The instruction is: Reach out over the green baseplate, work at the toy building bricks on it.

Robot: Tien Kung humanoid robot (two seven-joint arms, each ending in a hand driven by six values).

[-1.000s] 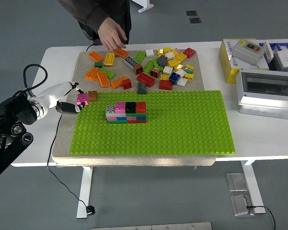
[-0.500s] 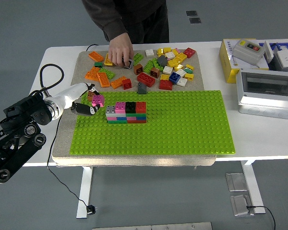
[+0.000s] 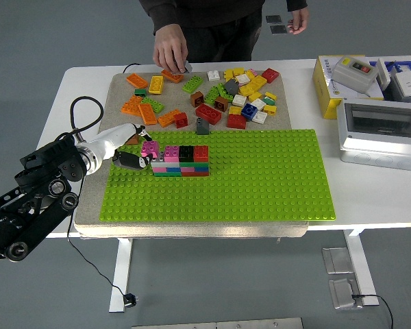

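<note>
At left of centre, the left hand (image 3: 128,152) grips a pink brick (image 3: 149,148) just above the left end of the stacked brick wall (image 3: 180,162) on the green baseplate (image 3: 260,185), while a person's hand (image 3: 170,51) holds a grey brick (image 3: 188,66) at top centre.

No readable text, labels or numbers.
</note>
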